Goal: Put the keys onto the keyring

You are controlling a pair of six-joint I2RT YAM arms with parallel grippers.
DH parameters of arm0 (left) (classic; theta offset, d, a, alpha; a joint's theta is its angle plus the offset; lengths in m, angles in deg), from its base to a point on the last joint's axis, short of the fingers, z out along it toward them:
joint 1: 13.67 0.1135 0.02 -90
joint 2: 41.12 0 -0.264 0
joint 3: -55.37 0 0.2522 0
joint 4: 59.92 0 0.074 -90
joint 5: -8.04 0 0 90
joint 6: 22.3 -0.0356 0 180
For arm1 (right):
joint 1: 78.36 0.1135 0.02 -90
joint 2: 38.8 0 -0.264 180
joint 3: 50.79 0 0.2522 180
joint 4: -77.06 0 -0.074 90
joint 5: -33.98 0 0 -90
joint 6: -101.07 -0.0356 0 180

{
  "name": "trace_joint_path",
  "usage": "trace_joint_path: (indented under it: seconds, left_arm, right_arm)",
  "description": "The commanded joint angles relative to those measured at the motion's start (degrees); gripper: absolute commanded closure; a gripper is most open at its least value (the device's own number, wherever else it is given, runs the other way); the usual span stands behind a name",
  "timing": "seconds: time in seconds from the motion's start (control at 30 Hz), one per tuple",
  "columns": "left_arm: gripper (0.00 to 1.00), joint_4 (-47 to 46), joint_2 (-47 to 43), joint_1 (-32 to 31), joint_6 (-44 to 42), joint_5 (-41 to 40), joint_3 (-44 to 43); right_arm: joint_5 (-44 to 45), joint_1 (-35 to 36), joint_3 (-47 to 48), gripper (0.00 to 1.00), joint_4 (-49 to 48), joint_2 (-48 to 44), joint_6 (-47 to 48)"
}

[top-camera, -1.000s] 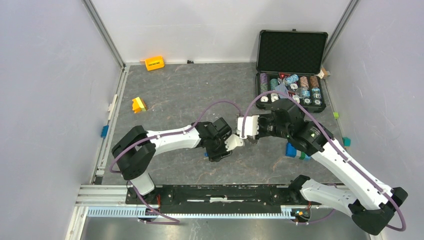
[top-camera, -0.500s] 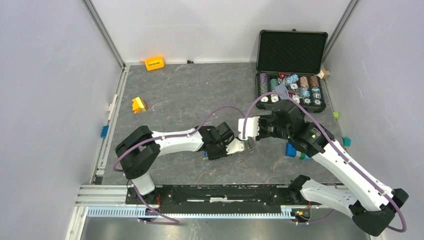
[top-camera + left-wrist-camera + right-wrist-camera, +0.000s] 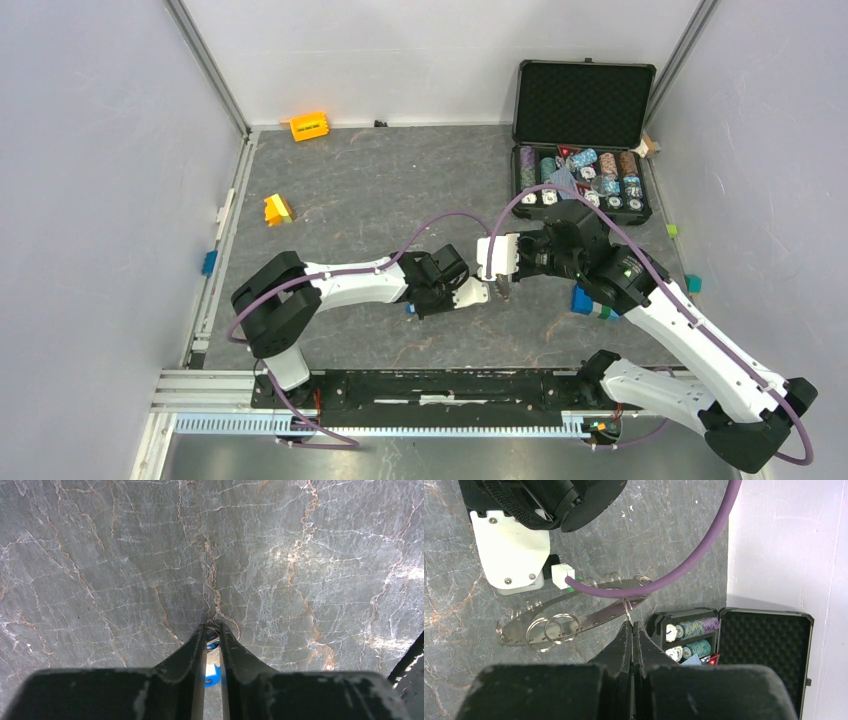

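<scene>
**R arm grips keyring; L jaws at a slit over blue key**

R gripper point(image 3: 631, 623): fingers clenched tight on a small wire loop at the rim of the keyring point(image 3: 599, 615), a large flat grey metal ring w/ holes and little loops round its edge. Two thin silver split rings point(image 3: 551, 628) hang on it. A purple cable point(image 3: 684, 565) crosses in front of the ring.

L gripper point(image 3: 212, 628): jaws stand at a thin slit, pointing at the grey marbled tabletop point(image 3: 100, 555). The blue key point(image 3: 212, 675), tiny w/ a blue plastic head, shows in the slit. Can't tell if it's pinched or lying beneath.

Top view: both grippers meet mid-table, L tips down at the blue key, well below the keyring. Black hard case point(image 3: 585, 95), lid open, poker chips point(image 3: 580, 160) inside, sits far right.
</scene>
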Motion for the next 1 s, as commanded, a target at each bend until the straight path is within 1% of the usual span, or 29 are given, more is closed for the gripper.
trace_joint_path:
  seconds: [0.0, 0.1, 0.23, 0.47, 0.67, 0.7, 0.73, 0.8, 0.83, 0.9, 0.93, 0.97]
  left_arm:
    - [0.82, -1.1, 0.7, -0.1, -2.5, -0.4, 0.9]
    - [0.89, -1.7, -0.4, -0.1, -2.7, -0.6, 1.5]
    - [0.94, -2.1, -2.2, 0.0, -2.9, -0.4, 2.0]
    - [0.96, -1.8, -6.2, 0.7, -3.2, 1.5, 1.6]
    - [0.96, -0.7, -7.3, 4.8, -1.2, 7.3, -0.2]
    - [0.95, -0.6, -7.0, 5.5, -0.8, 8.5, -0.5]
    - [0.91, -0.2, -6.8, 6.2, -0.6, 9.4, -0.8]
    - [0.76, 0.7, -6.5, 7.2, -1.4, 11.5, -1.2]
    - [0.66, 1.1, -6.7, 7.4, -2.8, 11.9, -0.9]
    - [0.52, 1.3, -7.6, 7.4, -6.9, 12.9, 0.2]
    - [0.47, 1.1, -8.3, 7.3, -9.3, 13.5, 1.1]
    - [0.44, 0.8, -9.1, 7.2, -11.2, 14.0, 1.6]
  right_arm:
    - [-0.8, -0.2, 0.6, 1.00, -2.4, -1.0, -0.4]
    - [-1.0, -0.2, 0.6, 1.00, -2.5, -1.1, -0.5]
    - [-0.9, -0.3, 0.5, 1.00, -2.4, -1.1, -0.4]
    - [-1.3, -0.2, 0.6, 1.00, -2.6, -0.6, -0.5]
    - [-1.5, -0.2, 0.5, 1.00, -2.8, -0.2, -0.5]
    - [-1.5, -0.2, 0.4, 1.00, -2.8, -0.1, -0.4]
    - [-1.6, -0.3, 0.5, 1.00, -2.8, -0.1, -0.6]
    - [-1.6, -0.2, 0.4, 1.00, -2.8, -0.1, -0.6]
    - [-1.6, -0.3, 0.3, 1.00, -2.8, -0.2, -0.6]
    - [-1.5, -0.3, 0.2, 1.00, -2.8, -0.3, -0.6]
    - [-1.6, -0.3, 0.2, 1.00, -2.8, -0.3, -0.6]
    - [-1.5, -0.3, 0.2, 1.00, -2.9, -0.4, -0.6]
